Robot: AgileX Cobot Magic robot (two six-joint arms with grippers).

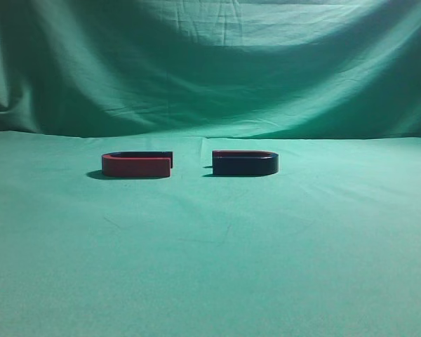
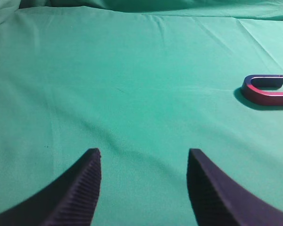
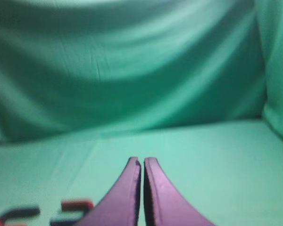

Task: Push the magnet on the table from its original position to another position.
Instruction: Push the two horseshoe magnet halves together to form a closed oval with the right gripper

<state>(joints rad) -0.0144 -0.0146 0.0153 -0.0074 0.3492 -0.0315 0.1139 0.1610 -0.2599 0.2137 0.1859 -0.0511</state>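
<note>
The left gripper has dark curved fingers with finely ribbed inner faces; the right gripper shows smooth, purplish tapered fingers with blurred edges

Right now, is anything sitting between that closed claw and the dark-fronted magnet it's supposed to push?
Nothing visible does. The right gripper hangs shut over bare table. The magnet lies apart from the red-fronted magnet to its left.

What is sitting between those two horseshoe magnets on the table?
Nothing: in the exterior view only bare green cloth of the table separates the magnet from the red-fronted magnet.
</note>
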